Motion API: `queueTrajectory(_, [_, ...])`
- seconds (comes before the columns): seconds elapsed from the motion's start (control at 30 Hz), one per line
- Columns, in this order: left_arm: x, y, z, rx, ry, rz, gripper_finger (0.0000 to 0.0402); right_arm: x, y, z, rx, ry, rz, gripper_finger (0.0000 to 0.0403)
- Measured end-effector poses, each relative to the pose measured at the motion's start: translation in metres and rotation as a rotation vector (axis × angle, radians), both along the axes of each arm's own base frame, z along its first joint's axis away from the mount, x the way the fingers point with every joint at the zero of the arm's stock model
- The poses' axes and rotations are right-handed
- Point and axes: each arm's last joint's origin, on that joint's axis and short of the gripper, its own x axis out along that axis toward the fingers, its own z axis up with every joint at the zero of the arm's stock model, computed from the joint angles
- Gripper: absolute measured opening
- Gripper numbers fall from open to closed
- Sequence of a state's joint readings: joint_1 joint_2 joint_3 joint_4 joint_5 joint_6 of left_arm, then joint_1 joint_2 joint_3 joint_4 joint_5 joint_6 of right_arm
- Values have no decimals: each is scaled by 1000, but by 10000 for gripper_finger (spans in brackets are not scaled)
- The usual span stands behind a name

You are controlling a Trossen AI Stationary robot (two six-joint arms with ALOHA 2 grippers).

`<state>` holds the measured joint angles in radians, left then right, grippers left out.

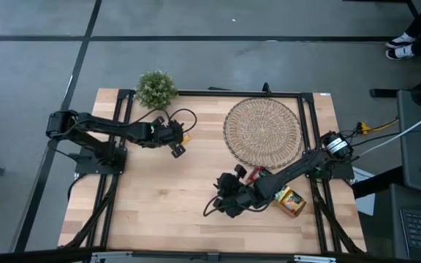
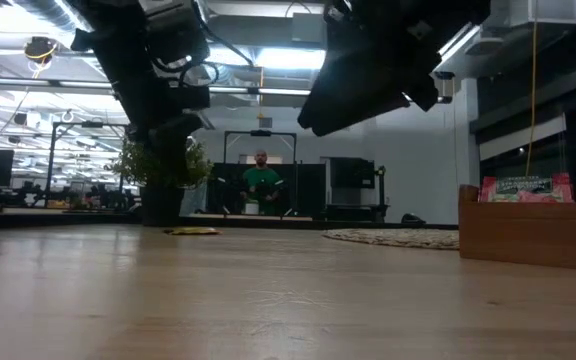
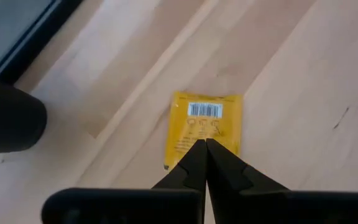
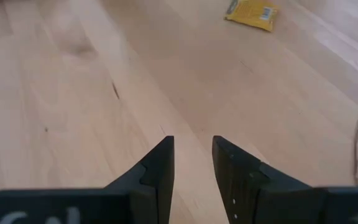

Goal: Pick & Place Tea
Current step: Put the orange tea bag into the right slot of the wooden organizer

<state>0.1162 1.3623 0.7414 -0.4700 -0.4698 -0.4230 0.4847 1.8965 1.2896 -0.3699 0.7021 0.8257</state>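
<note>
L gripper [image 3: 205, 144]: my tips pressed together, nothing between them; I hover over the yellow sachet [image 3: 205, 129].
Yellow sachet: flat on the table [image 1: 159, 197], barcode side up, near the potted plant [image 1: 156, 88]. High view shows only a yellow sliver beside my L wrist; L wrist view shows it whole.
R gripper [image 4: 192, 163]: my tips part-open, empty, above bare wood mid-table.
Wooden tray [image 2: 528, 232]: low view shows red/green packs standing inside; high view half hides it under my R arm.
Woven mat [image 1: 262, 132]: bare, beside the tray.
Background: person in green, low view only.
</note>
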Motion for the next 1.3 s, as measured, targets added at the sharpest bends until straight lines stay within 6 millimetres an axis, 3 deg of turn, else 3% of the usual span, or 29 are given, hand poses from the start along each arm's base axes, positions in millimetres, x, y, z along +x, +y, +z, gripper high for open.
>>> queueTrajectory(0.5, [19,13,-58,-103,169,-10,2,1,1,0,30,-7,10,111])
queueTrajectory(0.8, [24,11,-67,-136,181,-49,3,1,1,1,31,-10,11,111])
queueTrajectory(1.03, [28,-16,-59,-213,177,-338,3,2,1,1,30,-6,15,111])
queueTrajectory(1.3, [37,-69,-57,-273,127,-894,3,6,-7,-1,97,26,40,111])
